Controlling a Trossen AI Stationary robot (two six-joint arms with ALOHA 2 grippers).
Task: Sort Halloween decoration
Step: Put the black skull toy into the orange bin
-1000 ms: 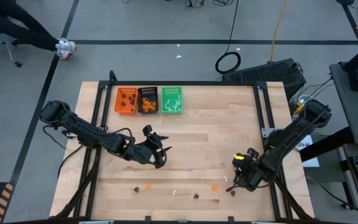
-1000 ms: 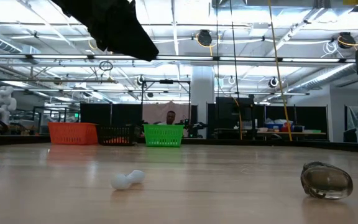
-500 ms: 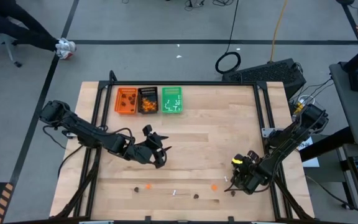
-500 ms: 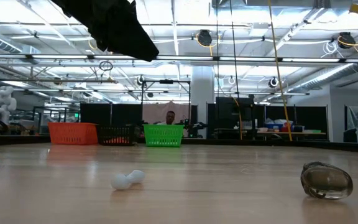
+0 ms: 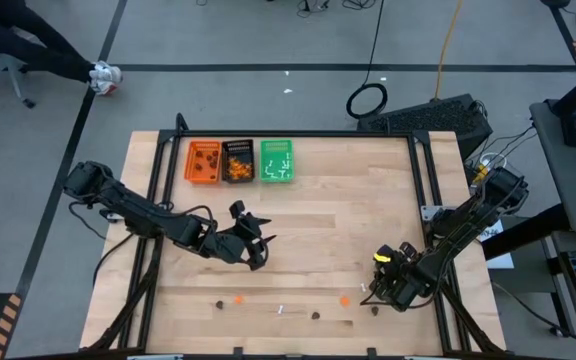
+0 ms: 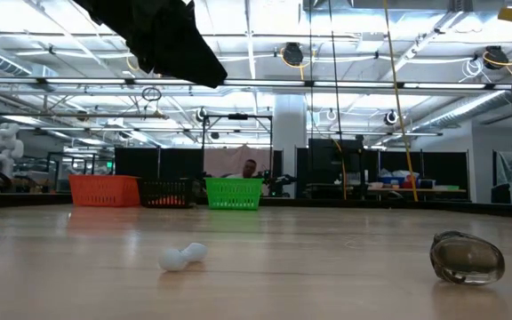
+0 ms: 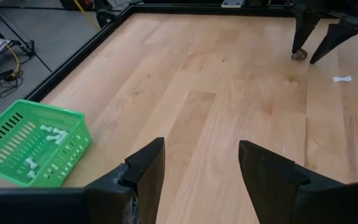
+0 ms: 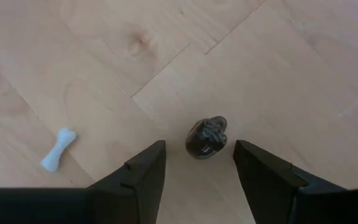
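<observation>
My right gripper is open and points down near the table's front right. A dark brown blob lies on the wood between its fingers, with a gap on each side. A white stick lies close by. More trinkets are strewn along the front edge: two orange blobs, two other brown blobs and another white stick. My left gripper hangs open above the table's left middle, holding nothing.
An orange tray, a black tray and a green tray stand in a row at the far left, each with trinkets inside. A black metal frame borders the table. Bare wood lies between the trays and the front edge.
My right gripper has rolled a little about its own pointing line above the dark brown blob and has stayed open. The blob and the other trinkets have not moved.
</observation>
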